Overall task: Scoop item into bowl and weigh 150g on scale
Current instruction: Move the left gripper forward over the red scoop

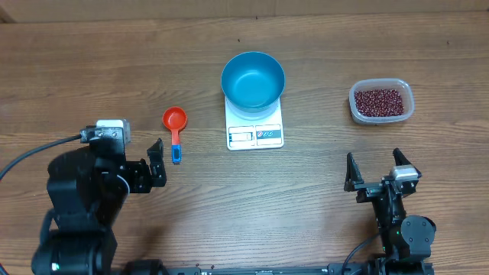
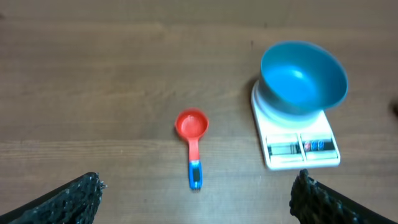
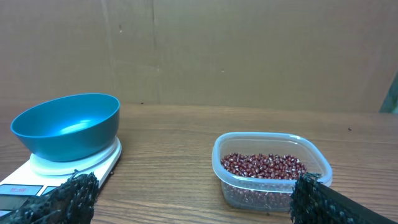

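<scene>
Beans, the small glossy dark red-brown kind, are all sitting in a clear plastic tub with rounded corners, over on the right side of the wooden counter. They only fill the lower part of it.

The bright blue bowl is parked on top of the white scale, with nothing but blue plastic showing inside. The scale has a little display and blue-marked buttons along the edge facing the robot. Whatever is printed there is too small and blurry to read in any view, so I can't give a brand.

A red-orange scoop with a blue-tipped handle lies flat just left of the scale, cup end away from the robot.

The left hand is spread wide and has hold of nothing. It hovers high above the counter, well clear of the scoop. The right hand is also wide open and empty, well apart from the tub on the robot's side. Plain brown cardboard stands behind the counter.
</scene>
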